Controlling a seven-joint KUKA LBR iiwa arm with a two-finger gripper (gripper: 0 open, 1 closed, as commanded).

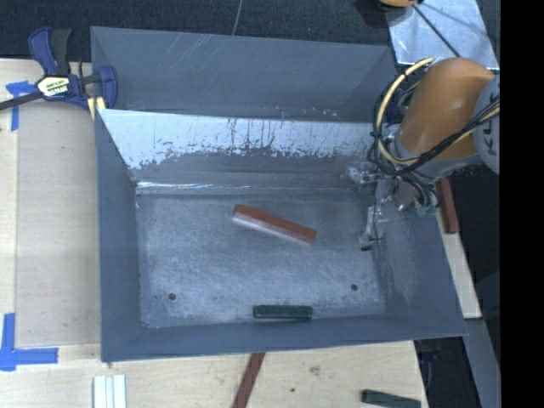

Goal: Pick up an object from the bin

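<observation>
While the grey metal bin [119,253] is taking up most of the camera view, its sloping walls are running down to a flat, scuffed floor. The arm [486,141] is reaching in over the bin's right wall. It is wearing a rounded orange cover [440,102] at its wrist, with cables looping round it.

A reddish-brown bar [274,224] is lying flat near the middle of the bin's floor, a little toward the bin's far wall. It is sitting at a slant, with its left end pointing more to the far wall and its right end more to the near one. A dark green bar [283,312] is lying flat along the foot of the bin's near wall, about midway along that wall and well apart from the reddish-brown bar.

The gripper [370,240] is hanging down just inside the bin's right wall, low over bare floor. It is standing apart from both bars, and the reddish-brown one is lying nearer to it, toward the bin's middle. Whether the gripper is spread or pressed together I cannot tell from this angle.
</observation>
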